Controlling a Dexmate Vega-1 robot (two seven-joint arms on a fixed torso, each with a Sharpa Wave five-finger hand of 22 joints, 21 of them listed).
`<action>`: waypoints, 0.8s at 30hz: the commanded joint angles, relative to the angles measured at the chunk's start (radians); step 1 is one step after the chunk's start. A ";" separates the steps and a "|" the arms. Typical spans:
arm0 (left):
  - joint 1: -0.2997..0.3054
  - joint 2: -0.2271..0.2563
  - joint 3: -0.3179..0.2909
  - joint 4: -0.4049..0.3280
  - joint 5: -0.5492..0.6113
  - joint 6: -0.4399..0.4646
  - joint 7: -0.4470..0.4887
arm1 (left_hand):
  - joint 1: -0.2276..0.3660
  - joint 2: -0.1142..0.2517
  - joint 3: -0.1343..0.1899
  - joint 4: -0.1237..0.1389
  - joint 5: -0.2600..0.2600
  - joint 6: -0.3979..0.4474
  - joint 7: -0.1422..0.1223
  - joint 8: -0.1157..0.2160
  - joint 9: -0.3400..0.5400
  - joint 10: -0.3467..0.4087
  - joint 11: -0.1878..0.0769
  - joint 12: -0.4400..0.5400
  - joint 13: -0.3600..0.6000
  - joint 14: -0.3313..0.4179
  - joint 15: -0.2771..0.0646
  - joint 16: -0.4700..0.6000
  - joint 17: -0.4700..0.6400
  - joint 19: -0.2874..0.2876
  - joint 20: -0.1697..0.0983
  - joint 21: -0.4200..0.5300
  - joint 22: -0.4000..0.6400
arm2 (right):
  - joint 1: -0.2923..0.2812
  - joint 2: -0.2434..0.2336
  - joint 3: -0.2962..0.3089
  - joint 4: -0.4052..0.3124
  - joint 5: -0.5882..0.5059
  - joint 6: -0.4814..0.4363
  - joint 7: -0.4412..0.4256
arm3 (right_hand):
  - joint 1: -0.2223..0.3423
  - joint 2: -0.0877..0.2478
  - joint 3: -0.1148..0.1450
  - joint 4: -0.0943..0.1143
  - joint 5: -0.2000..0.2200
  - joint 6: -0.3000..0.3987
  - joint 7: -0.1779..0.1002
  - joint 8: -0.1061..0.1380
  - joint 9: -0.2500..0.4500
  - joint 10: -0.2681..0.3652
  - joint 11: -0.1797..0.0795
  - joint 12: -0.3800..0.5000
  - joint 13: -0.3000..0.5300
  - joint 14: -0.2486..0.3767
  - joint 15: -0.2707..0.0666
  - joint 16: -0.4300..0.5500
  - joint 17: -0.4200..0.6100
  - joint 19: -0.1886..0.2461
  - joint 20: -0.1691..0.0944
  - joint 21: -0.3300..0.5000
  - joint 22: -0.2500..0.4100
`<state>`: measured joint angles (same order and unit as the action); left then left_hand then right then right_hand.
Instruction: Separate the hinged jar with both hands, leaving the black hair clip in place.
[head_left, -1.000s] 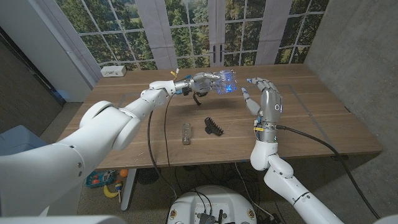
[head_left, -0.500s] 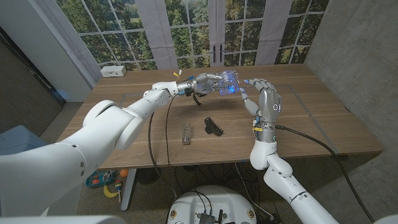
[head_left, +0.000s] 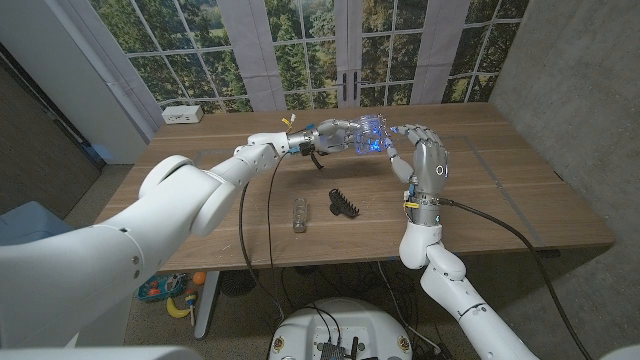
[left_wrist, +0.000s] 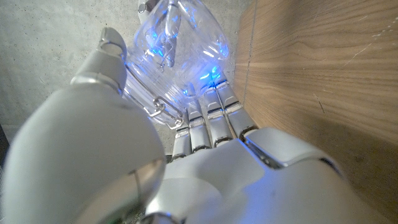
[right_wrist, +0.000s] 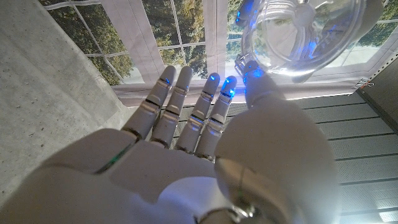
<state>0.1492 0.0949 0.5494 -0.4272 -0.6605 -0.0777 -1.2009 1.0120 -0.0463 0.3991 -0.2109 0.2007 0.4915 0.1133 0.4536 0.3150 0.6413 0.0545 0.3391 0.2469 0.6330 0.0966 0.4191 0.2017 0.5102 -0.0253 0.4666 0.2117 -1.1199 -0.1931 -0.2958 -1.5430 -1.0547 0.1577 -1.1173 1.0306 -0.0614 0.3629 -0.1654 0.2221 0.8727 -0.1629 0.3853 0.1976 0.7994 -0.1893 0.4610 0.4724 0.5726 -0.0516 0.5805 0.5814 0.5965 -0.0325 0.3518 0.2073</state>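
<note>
1. Head view: the left hand (head_left: 335, 133) is raised above the far middle of the wooden table (head_left: 500, 190), arm stretched forward, its fingers wrapped round the clear hinged jar (head_left: 369, 134) and holding it in the air. The right hand (head_left: 424, 156) stands upright just beside the jar, fingers apart and curving toward it, holding nothing; whether a fingertip touches the glass is hard to tell.
2. Same view: the black hair clip (head_left: 344, 203) lies on the table nearer the front edge, with a small clear bottle (head_left: 299, 213) beside it, both well apart from the hands. A white power strip (head_left: 182, 115) sits at the far left corner.
3. Left wrist view: the fingers (left_wrist: 208, 121) cup the jar (left_wrist: 180, 43), lit blue.
4. Right wrist view: the spread fingers (right_wrist: 186, 102) reach beside the jar (right_wrist: 305, 34), thumb close under its rim.
</note>
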 joint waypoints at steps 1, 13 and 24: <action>-0.007 -0.009 -0.008 0.018 0.010 -0.003 -0.017 | 0.194 0.201 0.071 0.036 0.003 0.291 -0.064 0.232 0.083 0.403 -0.197 0.147 0.320 0.433 -0.332 0.086 0.272 0.007 -0.013 0.009 0.001 | 0.020 0.038 0.024 0.044 -0.033 0.001 0.000 | 0.016 0.005 -0.001 0.005 0.006 0.029 0.000 0.016 0.003 0.035 -0.004 0.021 0.015 0.030 -0.176 0.016 0.018 0.007 -0.003 0.011 0.002; -0.007 -0.012 -0.003 0.031 0.024 0.007 -0.010 | 0.192 0.200 0.073 0.036 0.004 0.291 -0.065 0.233 0.083 0.406 -0.198 0.145 0.330 0.436 -0.332 0.083 0.277 0.005 -0.013 0.016 0.000 | 0.013 0.230 0.231 0.103 -0.221 0.243 0.000 | 0.059 0.060 0.001 0.013 -0.002 0.126 0.006 0.061 0.011 0.105 -0.008 0.070 0.065 0.097 -0.176 0.049 0.070 0.035 -0.038 0.040 0.005; 0.000 -0.012 0.004 0.025 0.037 0.018 -0.003 | 0.192 0.200 0.076 0.036 0.004 0.292 -0.063 0.233 0.081 0.406 -0.200 0.142 0.338 0.438 -0.332 0.080 0.281 0.005 -0.014 0.023 0.000 | 0.039 0.370 0.401 0.148 -0.342 0.466 0.000 | 0.026 0.118 0.000 0.039 -0.017 0.173 0.019 0.081 0.010 0.151 0.004 0.099 0.094 0.143 -0.179 0.053 0.088 0.041 -0.050 0.059 0.010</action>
<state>0.1418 0.0823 0.5457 -0.3963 -0.6396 -0.0698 -1.2109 1.0137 -0.0480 0.3991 -0.2109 0.2001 0.4915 0.1133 0.4536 0.3904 0.6433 0.0563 0.3410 0.2469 0.6483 0.0883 0.4222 0.2010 0.5103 -0.0333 0.4864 0.2076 -1.1010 0.0430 -0.0518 -1.4365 -1.2698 0.4218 -1.1161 1.0635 0.0276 0.3551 -0.1263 0.2089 1.0300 -0.1440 0.4587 0.2056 0.9335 -0.1837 0.5503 0.5583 0.7028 -0.0656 0.6263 0.6634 0.6232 -0.0591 0.4033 0.2119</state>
